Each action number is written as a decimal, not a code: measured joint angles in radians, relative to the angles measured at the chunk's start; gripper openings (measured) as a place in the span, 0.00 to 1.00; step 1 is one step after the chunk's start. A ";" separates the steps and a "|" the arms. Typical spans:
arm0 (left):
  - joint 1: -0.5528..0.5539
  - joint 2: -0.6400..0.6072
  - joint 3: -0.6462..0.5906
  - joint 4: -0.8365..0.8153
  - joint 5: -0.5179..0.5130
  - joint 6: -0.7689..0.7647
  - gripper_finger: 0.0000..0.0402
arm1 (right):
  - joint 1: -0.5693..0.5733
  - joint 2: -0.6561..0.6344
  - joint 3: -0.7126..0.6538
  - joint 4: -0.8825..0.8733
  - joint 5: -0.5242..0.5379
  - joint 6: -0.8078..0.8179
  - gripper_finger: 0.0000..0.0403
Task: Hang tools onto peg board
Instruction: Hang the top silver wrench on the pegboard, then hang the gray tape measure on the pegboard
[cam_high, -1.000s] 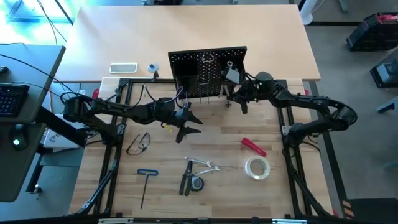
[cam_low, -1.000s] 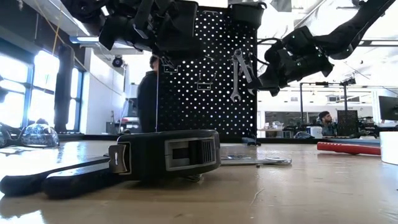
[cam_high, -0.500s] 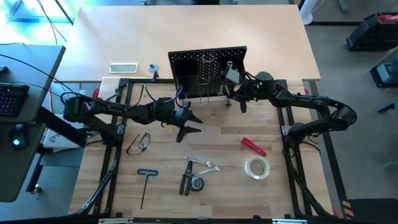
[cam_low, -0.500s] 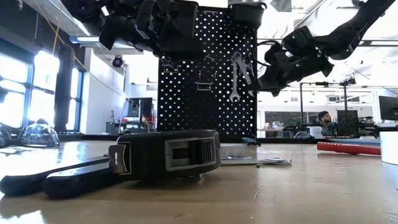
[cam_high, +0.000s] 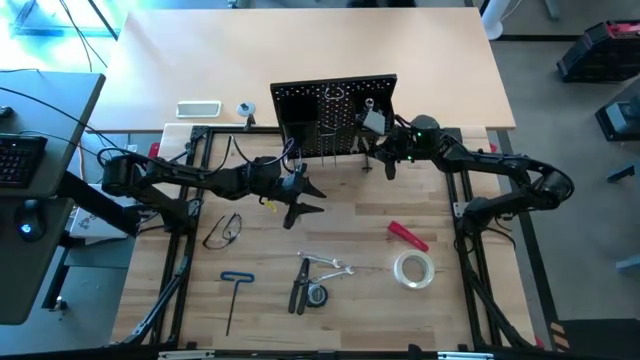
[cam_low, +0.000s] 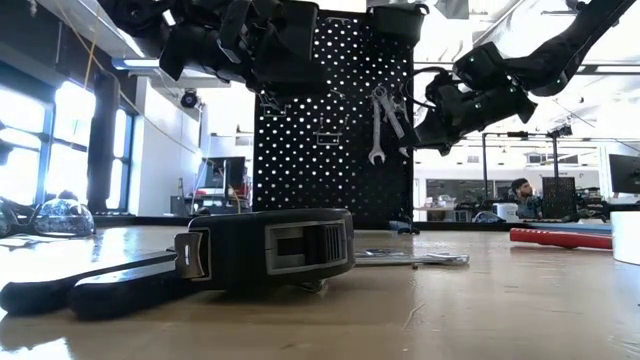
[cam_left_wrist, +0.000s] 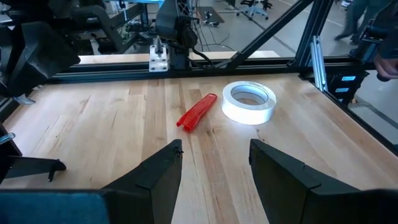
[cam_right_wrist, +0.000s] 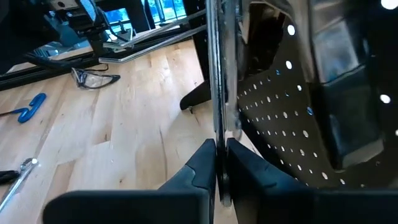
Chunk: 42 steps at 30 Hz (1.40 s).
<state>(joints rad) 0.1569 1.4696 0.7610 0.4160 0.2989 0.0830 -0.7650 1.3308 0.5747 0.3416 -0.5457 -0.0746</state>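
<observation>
The black peg board (cam_high: 335, 115) stands upright at the table's far edge. A silver wrench (cam_low: 375, 125) hangs straight down in front of its face (cam_low: 330, 120), with a second wrench (cam_low: 393, 112) slanting beside it. My right gripper (cam_high: 380, 152) is at the board's right end, shut on the lower shaft of the slanting wrench. My left gripper (cam_high: 314, 198) waits open above the table's middle with nothing between its fingers (cam_left_wrist: 214, 168). The wrench's top end lies outside the right wrist view. My right gripper pinches the slanting wrench's shaft near its lower end (cam_right_wrist: 219, 140) between its two fingers (cam_right_wrist: 202, 158). The fingers come nearly level from the table's right side and lie across the shaft. The wrench slants, clear of the table, with its upper end against the board (cam_low: 377, 95).
On the table lie a red-handled tool (cam_high: 407, 236), a clear tape roll (cam_high: 413, 269), safety glasses (cam_high: 223, 230), a blue T-handle hex key (cam_high: 236, 290), and pliers with more wrenches (cam_high: 315, 275). A white slab (cam_high: 198, 108) lies behind the frame. Bare wood shows in front of the board.
The silver wrench at the board still hangs straight down. My right gripper has stayed at the board's right end and its wrist has turned slightly.
</observation>
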 joint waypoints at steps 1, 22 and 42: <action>0.000 0.000 0.000 0.000 0.000 0.000 0.45 | 0.000 0.000 0.000 0.000 0.006 0.005 0.07; 0.000 0.000 0.000 -0.009 -0.005 -0.002 0.45 | 0.002 0.000 0.000 -0.026 0.022 0.055 0.26; -0.001 0.000 0.000 -0.008 -0.007 0.000 0.45 | 0.116 0.000 0.000 -0.171 0.012 0.128 0.26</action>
<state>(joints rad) 0.1562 1.4696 0.7609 0.4076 0.2916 0.0828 -0.6486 1.3306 0.5747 0.1705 -0.5334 0.0534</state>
